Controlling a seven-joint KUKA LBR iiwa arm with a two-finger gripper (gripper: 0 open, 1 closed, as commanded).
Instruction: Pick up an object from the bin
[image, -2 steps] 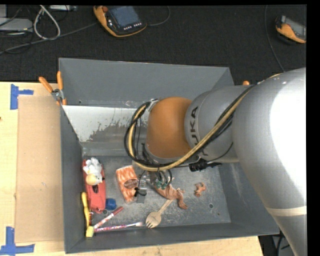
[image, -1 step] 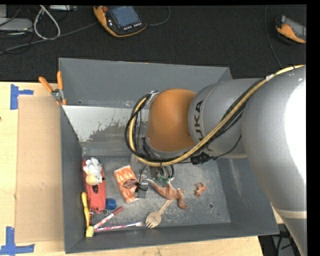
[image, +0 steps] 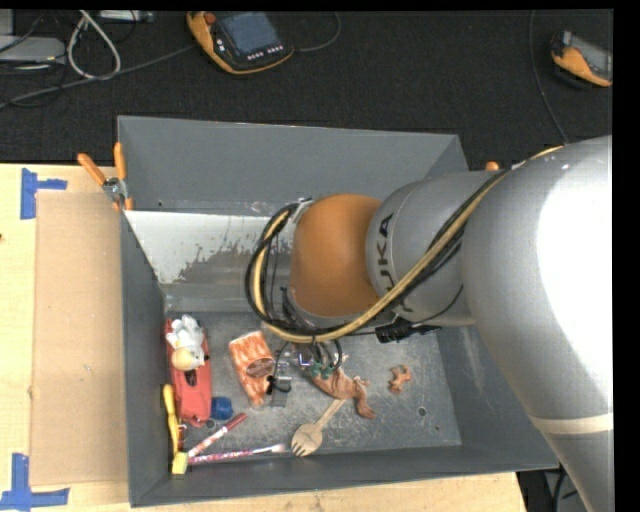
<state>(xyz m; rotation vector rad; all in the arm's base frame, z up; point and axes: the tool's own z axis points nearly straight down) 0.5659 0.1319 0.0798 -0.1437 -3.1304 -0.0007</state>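
Camera view: arm lowered to the floor of the grey bin (image: 440, 385), jaws amid small clutter.
Whether the jaws are released or clenched cannot be told beneath the orange wrist cover (image: 335, 255). They sit near the floor's centre, with a crumpled salmon-coloured piece (image: 250, 362) at their 9 o'clock and a brown figure (image: 345, 388) at 4 o'clock. Probable hazard: closing between the two could pinch both or neither, or nudge the wooden fork (image: 313, 432) at 5 o'clock.
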